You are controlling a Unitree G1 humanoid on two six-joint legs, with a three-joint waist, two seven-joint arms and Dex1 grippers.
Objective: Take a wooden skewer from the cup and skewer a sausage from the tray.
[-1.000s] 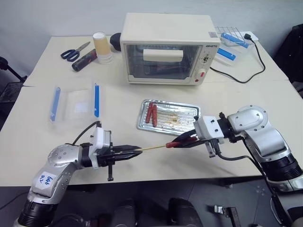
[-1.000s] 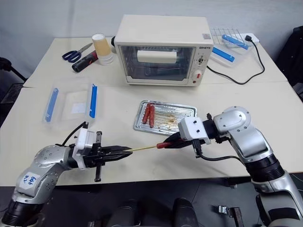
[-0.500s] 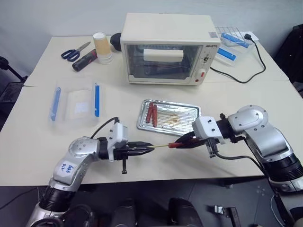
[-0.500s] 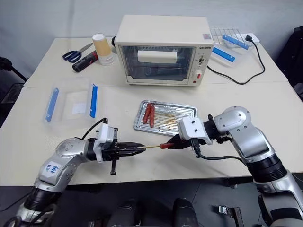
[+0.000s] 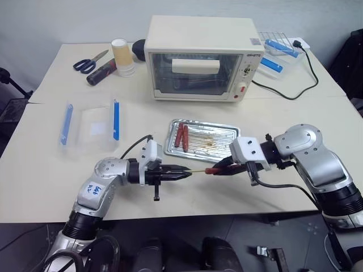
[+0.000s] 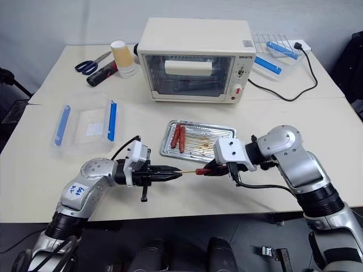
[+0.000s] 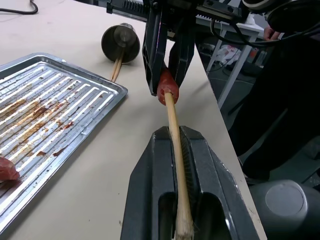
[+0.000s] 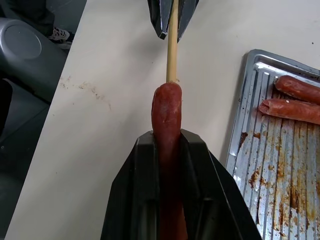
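Note:
My left gripper (image 5: 182,170) is shut on the wooden skewer (image 7: 173,120), which points level toward my right gripper (image 5: 215,169). The right gripper is shut on a reddish-brown sausage (image 8: 167,117). The skewer's tip is inside the sausage, just in front of the tray (image 5: 224,135). Two more sausages (image 5: 182,136) lie in the tray's left part. In the left wrist view the metal cup (image 7: 120,43) with skewers in it lies on its side beyond the tray's corner.
A toaster oven (image 5: 198,56) stands behind the tray, its cable (image 5: 295,79) running right. A clear box with blue clips (image 5: 91,122) lies left of the tray. Scissors (image 5: 88,61) and stacked paper cups (image 5: 120,54) sit at the back left.
My left arm has swung right, bringing the skewer toward the right gripper. The bare stretch of skewer between the grippers is shorter. The right gripper has stayed in place with the sausage.

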